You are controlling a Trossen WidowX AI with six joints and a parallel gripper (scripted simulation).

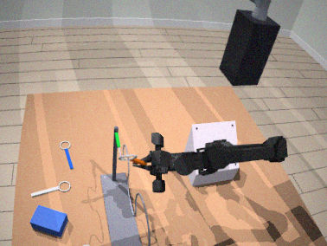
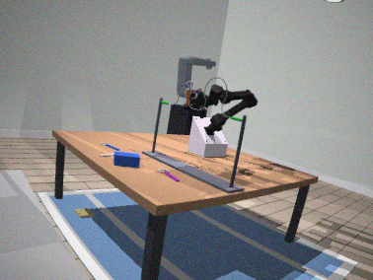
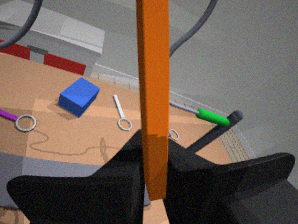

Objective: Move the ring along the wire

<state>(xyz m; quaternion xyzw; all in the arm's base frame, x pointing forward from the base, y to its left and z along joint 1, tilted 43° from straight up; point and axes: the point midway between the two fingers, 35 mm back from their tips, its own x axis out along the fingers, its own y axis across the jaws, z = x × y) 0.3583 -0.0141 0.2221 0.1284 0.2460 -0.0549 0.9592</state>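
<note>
The orange handle (image 1: 139, 162) (image 2: 188, 97) (image 3: 154, 90) is clamped between the fingers of my gripper (image 1: 146, 163) (image 3: 147, 133), which is shut on it. In the exterior view the handle stands nearly upright below its pale ring (image 1: 125, 156) (image 2: 187, 85). The ring overlaps the grey wire near the far post (image 1: 114, 156) (image 2: 157, 128); whether it touches the wire is too small to tell. The ring is outside the wrist view. The far post's green part (image 1: 117, 139) (image 2: 164, 103) (image 3: 213, 117) is close by. The other green part (image 2: 238, 118) adjoins the other post (image 2: 239, 153).
The wire has tall bends between the posts above the grey base (image 1: 117, 216) (image 2: 189, 171). A blue block (image 1: 48, 220) (image 2: 126, 159) (image 3: 79, 97), a white ring tool (image 1: 45, 190) (image 3: 118, 106), a blue one (image 1: 68, 158) and a purple one (image 2: 172, 175) lie on the table.
</note>
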